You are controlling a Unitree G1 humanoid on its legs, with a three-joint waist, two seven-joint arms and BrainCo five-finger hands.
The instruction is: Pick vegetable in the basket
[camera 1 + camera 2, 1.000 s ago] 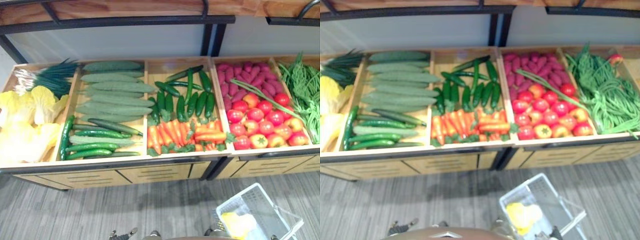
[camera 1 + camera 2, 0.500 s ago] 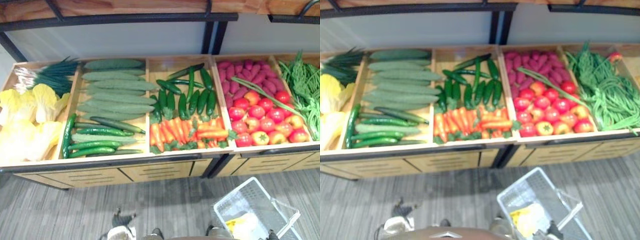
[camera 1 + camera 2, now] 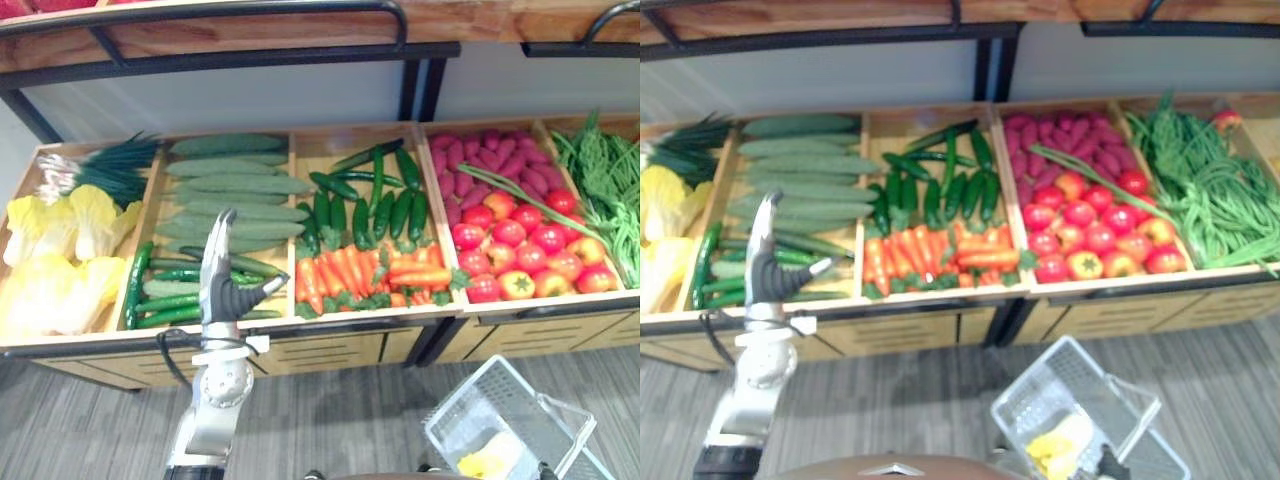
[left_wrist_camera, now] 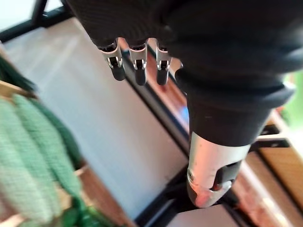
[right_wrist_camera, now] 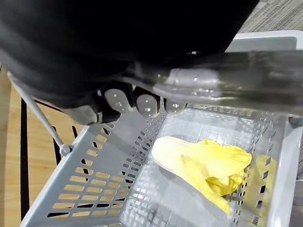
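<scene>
My left hand (image 3: 222,288) is raised in front of the compartment of green cucumbers (image 3: 228,192), fingers straight and thumb spread, holding nothing. In its wrist view the fingers (image 4: 138,60) point toward the back wall above the cucumbers. A white plastic basket (image 3: 500,400) hangs low at the right over the floor. One yellow cabbage leaf bunch (image 5: 204,165) lies inside it. My right hand (image 5: 135,101) has its fingers curled round the basket's handle (image 5: 227,80).
The wooden stand holds spring onions (image 3: 100,160), yellow cabbage (image 3: 55,260), slim dark cucumbers (image 3: 175,295), peppers (image 3: 370,195), carrots (image 3: 370,270), purple sweet potatoes (image 3: 490,155), tomatoes (image 3: 525,250) and green beans (image 3: 610,180). A black-framed shelf (image 3: 230,55) runs overhead. Grey floor (image 3: 340,410) lies in front.
My left arm has risen from the bottom edge into view and now stands before the cucumber compartment. The camera shifted slightly; the basket stays at the lower right.
</scene>
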